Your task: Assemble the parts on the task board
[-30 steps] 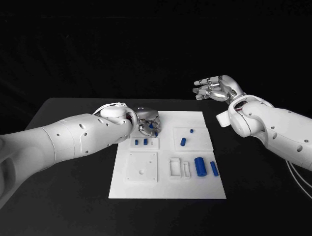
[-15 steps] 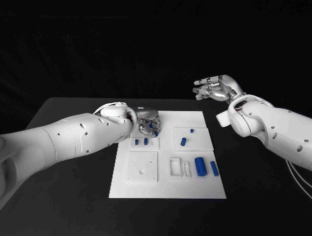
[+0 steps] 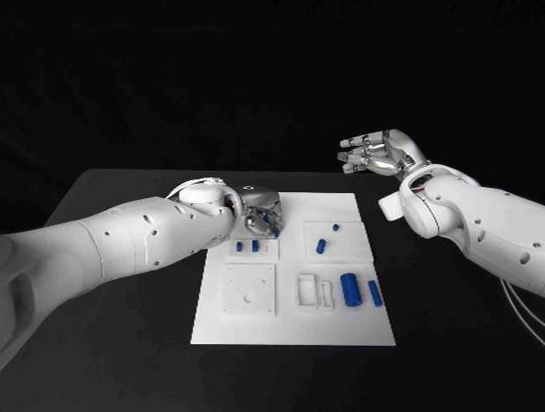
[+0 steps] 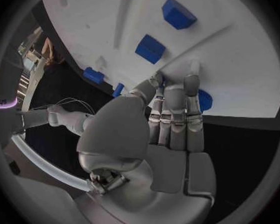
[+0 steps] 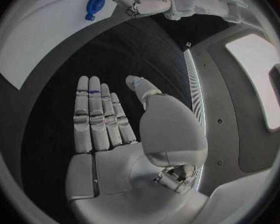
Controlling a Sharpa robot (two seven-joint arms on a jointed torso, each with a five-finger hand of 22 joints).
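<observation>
- I see my left hand [image 3: 258, 215] down over the far left corner of the task board [image 3: 294, 330], fingers curled toward the board.
- In the left wrist view the fingertips [image 4: 191, 82] lie flat on the white plate, with a round blue part [image 4: 204, 100] tucked just beside and under them; I can't tell whether it's actually held or only touched.
- Two square blue parts [image 4: 150, 49] stand just beyond those fingertips on the board.
- My right hand [image 3: 375, 154] is raised, well apart from the board and past its far right corner, part open, fingers close together, nothing in it.
- The right wrist view shows that palm flat, fingers straight [image 5: 96, 117] over the black surface [image 5: 134, 50].
- Nearer me than the left hand: two small blue pegs [image 3: 246, 246], a blue cylinder [image 3: 349, 289] and a blue bar [image 3: 373, 293] lying on the board.
</observation>
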